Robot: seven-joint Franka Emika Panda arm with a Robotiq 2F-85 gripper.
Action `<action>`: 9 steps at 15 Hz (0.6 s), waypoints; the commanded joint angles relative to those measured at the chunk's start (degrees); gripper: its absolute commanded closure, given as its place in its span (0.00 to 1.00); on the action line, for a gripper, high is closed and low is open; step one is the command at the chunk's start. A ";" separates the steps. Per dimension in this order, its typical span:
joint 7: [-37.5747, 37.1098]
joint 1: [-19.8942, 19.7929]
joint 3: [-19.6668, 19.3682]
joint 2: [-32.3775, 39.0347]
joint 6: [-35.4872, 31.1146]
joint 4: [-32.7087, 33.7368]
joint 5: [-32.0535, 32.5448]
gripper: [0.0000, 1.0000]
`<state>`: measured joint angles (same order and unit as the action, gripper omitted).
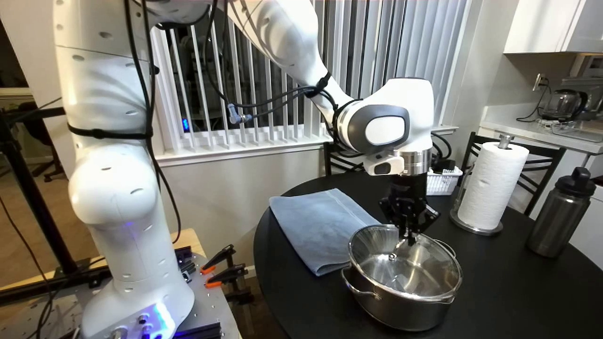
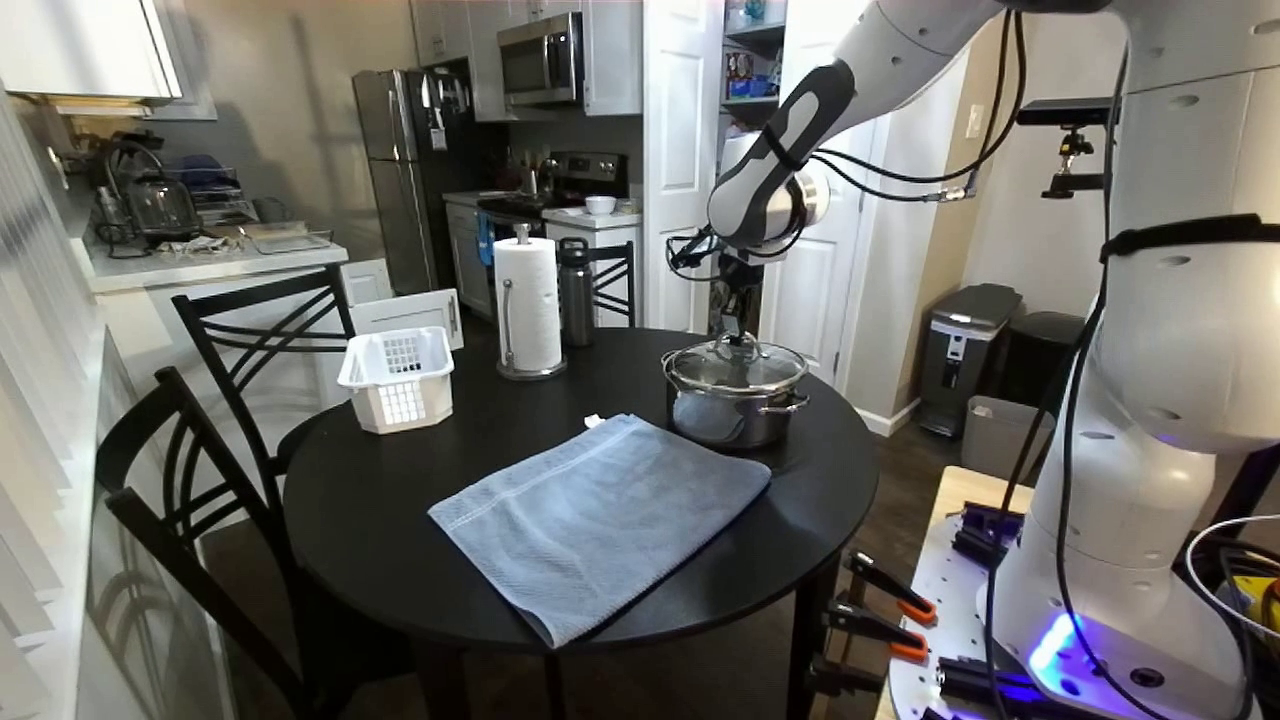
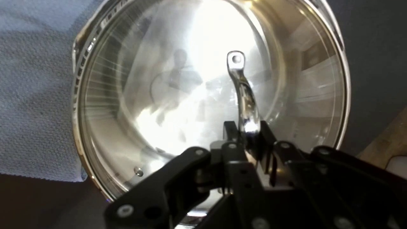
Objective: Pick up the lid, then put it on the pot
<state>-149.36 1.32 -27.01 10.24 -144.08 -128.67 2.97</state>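
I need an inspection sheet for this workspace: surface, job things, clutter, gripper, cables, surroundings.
Surface: round black table.
Job things: glass lid on the steel pot; full seating cannot be confirmed.
Clutter: blue-grey cloth beside the pot; white basket, paper towel roll and metal bottle farther off.
Gripper: closely straddles the lid's handle; it is clamped.
Cables: black, strapped along the arm, slack loops hanging.
Surroundings: black chairs by the table; kettle on a counter; orange-tipped clamps near the arm's base.
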 commanded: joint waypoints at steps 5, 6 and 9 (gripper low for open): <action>0.00 7.70 -7.21 0.49 -4.00 0.06 -0.26 0.95; 0.00 8.59 -7.26 0.66 -3.86 -0.09 -0.10 0.95; 0.00 10.93 -7.37 1.33 -4.10 -0.15 -0.13 0.95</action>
<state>-149.36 9.54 -33.20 11.67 -146.39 -128.66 3.03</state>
